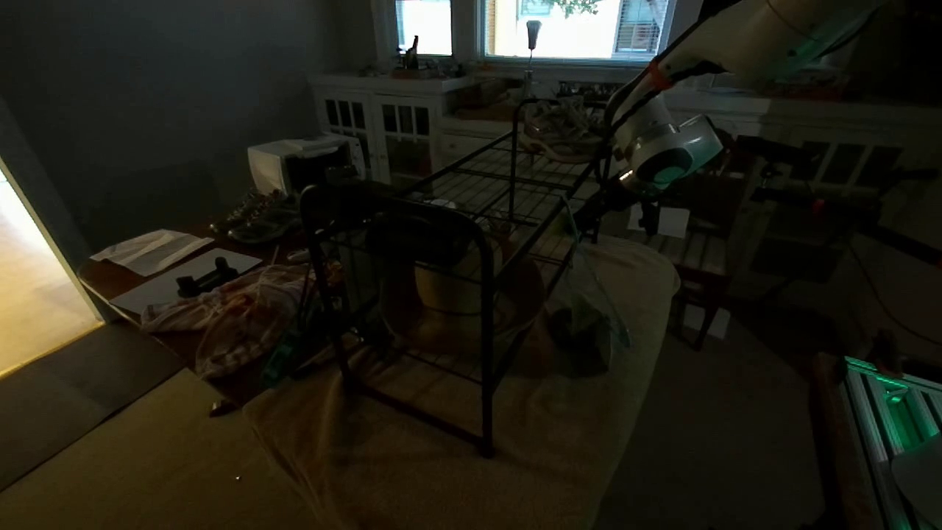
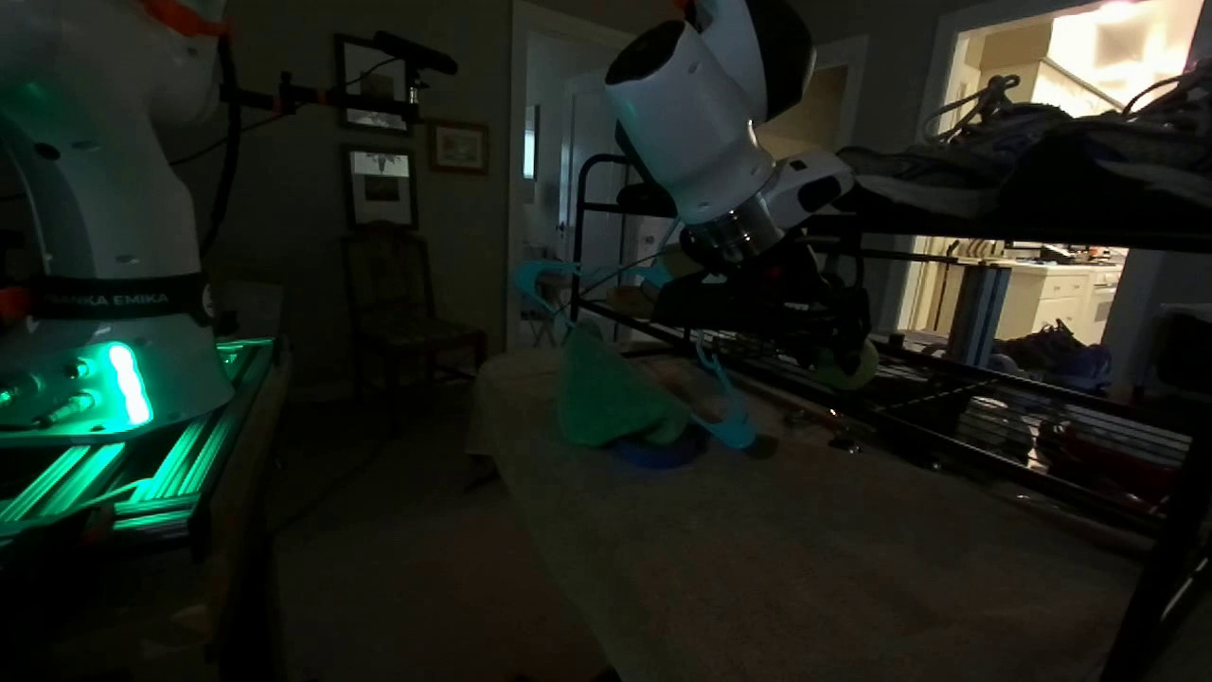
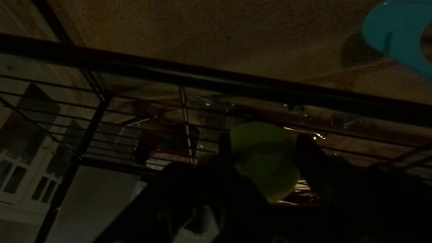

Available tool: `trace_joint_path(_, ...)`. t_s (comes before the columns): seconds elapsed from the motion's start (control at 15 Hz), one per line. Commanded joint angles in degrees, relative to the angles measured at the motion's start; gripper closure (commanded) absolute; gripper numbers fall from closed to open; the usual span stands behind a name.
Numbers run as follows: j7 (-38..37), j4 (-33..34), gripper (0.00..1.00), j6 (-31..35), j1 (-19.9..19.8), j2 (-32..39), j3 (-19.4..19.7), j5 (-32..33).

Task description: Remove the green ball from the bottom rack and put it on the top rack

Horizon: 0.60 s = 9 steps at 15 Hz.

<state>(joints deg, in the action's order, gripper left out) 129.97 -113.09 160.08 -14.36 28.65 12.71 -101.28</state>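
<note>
— Dark room. What's what?

— Biggest first: the cloth-covered desk (image 1: 559,456) takes the lower middle of the frame in an exterior view, with the black wire stand (image 1: 488,346) upon it.

— And the robot arm (image 2: 696,133)?

— Sloping from top centre in an exterior view, its lower end between the two levels. There, at upper right, runs the top rack (image 2: 1004,227), with shoes (image 2: 1089,175) on it; the bottom rack (image 3: 216,80) cuts across the wrist view from side to side.

— Which step is this?

— The grasp, I'd say, and it looks made; the carry is not yet done. Next it should draw back past the bottom rack's edge without a snag, rise beyond the upper level, and set its load down there, away from the shoes.

— How does the gripper (image 3: 265,141) stand?

— Parted about as far as its catch is wide. Just right of centre and a little low in the wrist view, dark fingers (image 3: 310,157) flank the green ball (image 3: 265,168) and seem pressed to both sides.

— Lifted?

— Can't tell. The ball is at the bottom rack's level; whether it rests there or hangs just above it, the gloom hides.
</note>
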Motion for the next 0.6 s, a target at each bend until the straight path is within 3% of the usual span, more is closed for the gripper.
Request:
trace_joint_path(0.0,3.15,1.46,0.77,-1.01,-0.54,1.51,-0.08,-2.59)
trace_joint_path(0.2,3.52,1.37,0.81,-0.89,-0.55,1.40,-0.09,-2.77)
trace_joint_path(0.27,2.82,1.00,0.87,-0.56,-0.39,1.18,-0.12,-2.27)
trace_joint_path(0.33,2.73,0.65,0.99,-0.53,-0.30,0.81,-0.21,-2.29)
trace_joint_path(0.53,3.09,-0.11,1.00,-1.14,-0.24,-0.29,-0.58,-2.64)
